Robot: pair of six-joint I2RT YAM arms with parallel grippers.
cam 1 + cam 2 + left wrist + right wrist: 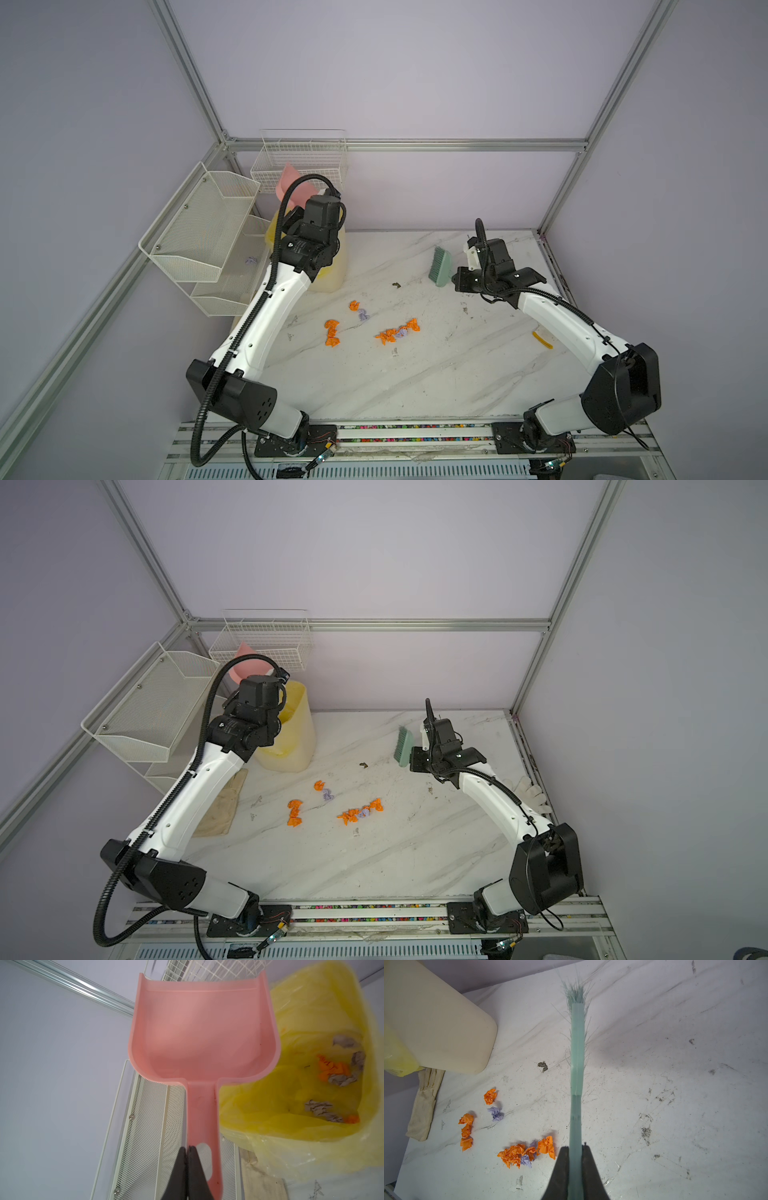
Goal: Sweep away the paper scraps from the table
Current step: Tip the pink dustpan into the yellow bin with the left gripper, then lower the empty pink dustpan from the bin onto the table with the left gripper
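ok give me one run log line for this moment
left hand: shut on pink dustpan, empty, up beside bin | right hand: shut on green brush over table | paper scraps: loose on table, some in bin

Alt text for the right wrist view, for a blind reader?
The right gripper is shut on a green brush over the marble table. Orange and lilac paper scraps lie clear of its bristles, near a beige glove and a cream bin.

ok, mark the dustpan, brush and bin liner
pink dustpan (203, 1032): left wrist view, middle of scoop
green brush (577, 1043): right wrist view, spine of head
yellow bin liner (301, 1047): left wrist view, inner wall
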